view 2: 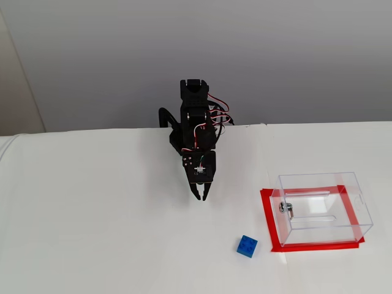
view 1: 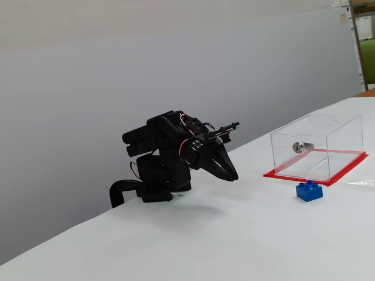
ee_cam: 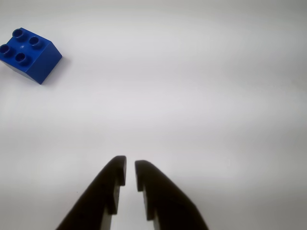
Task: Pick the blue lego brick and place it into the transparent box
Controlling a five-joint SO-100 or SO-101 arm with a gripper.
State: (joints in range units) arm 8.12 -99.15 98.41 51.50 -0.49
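Observation:
The blue lego brick (ee_cam: 31, 55) lies on the white table at the upper left of the wrist view, studs up. It also shows in both fixed views (view 1: 309, 191) (view 2: 247, 246), just in front of the transparent box (view 1: 343, 132) (view 2: 361, 214) and outside it. The box has a red base edge and a silver lock (view 1: 302, 146) (view 2: 285, 207), and nothing lies inside it. My gripper (ee_cam: 130, 168) (view 1: 234, 176) (view 2: 201, 197) hovers low over the table, well short of the brick. It is empty, with only a narrow slit between its black fingertips.
The arm's black base (view 1: 155, 187) (view 2: 195, 116) stands at the table's far edge by a grey wall. The white table (view 2: 92, 233) spreads around the arm. Shelving (view 1: 363, 35) shows at the far right of a fixed view.

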